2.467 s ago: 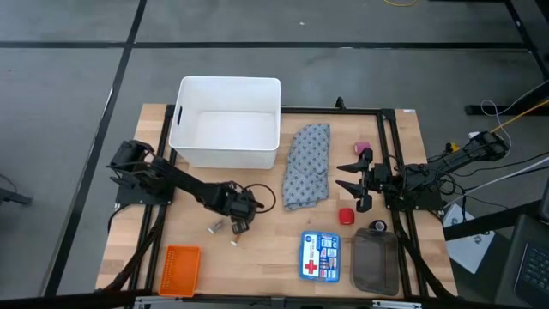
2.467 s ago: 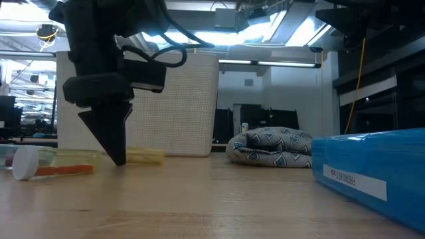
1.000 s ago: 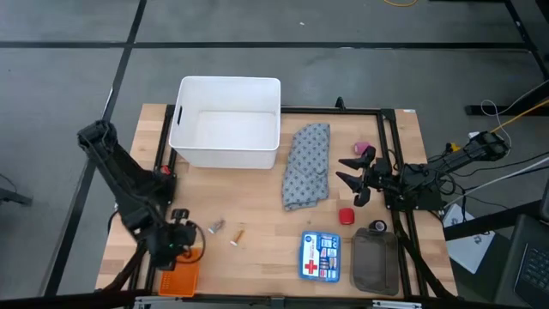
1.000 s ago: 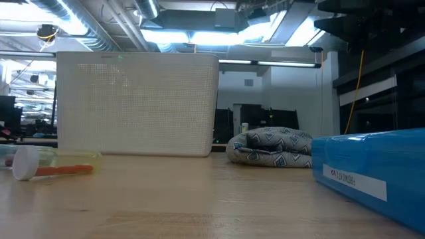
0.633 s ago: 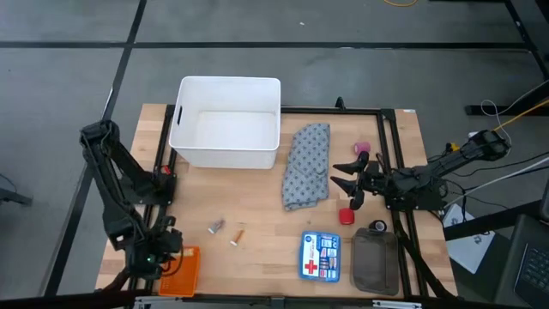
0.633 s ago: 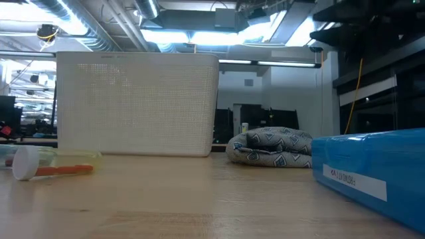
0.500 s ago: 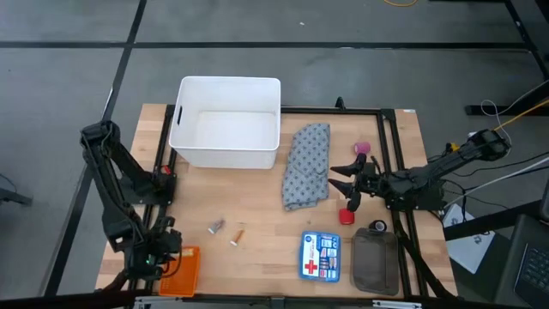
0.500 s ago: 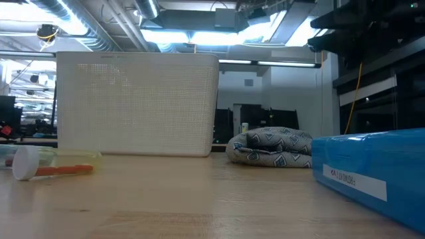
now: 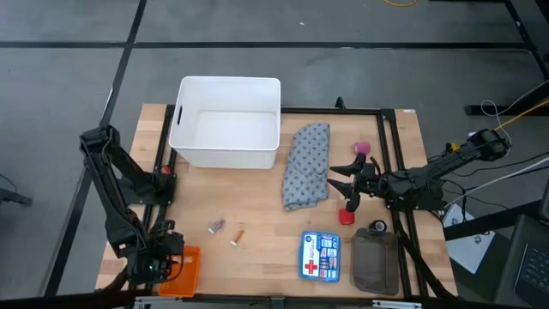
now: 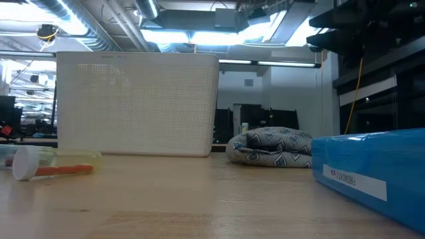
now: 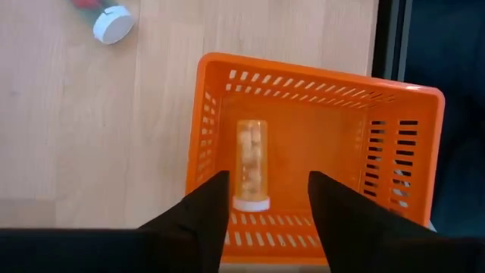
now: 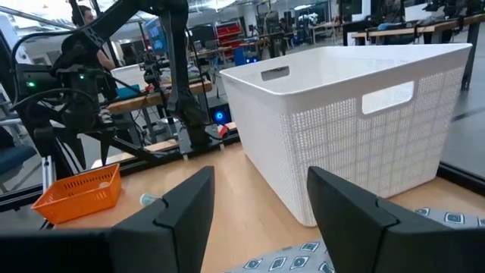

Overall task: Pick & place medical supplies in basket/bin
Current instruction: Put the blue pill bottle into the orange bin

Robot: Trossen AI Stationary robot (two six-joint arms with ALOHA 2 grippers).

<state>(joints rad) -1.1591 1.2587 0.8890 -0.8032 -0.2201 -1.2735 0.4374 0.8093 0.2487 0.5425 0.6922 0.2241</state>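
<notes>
Jaws apart, the left gripper (image 11: 261, 205) hangs over an orange basket (image 11: 386, 133) holding a vial (image 11: 251, 163); right gripper (image 9: 340, 190) open beside the cloth (image 9: 307, 163).

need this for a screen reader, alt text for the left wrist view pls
A small clear pill bottle with tan contents and a white cap lies on the floor of an orange slotted plastic basket, seen past the left gripper with its dark fingers open. The basket sits on a light wooden table.

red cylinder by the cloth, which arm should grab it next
Right. Its open hand is nearer the red cylinder, while the left hand is at the orange basket.
</notes>
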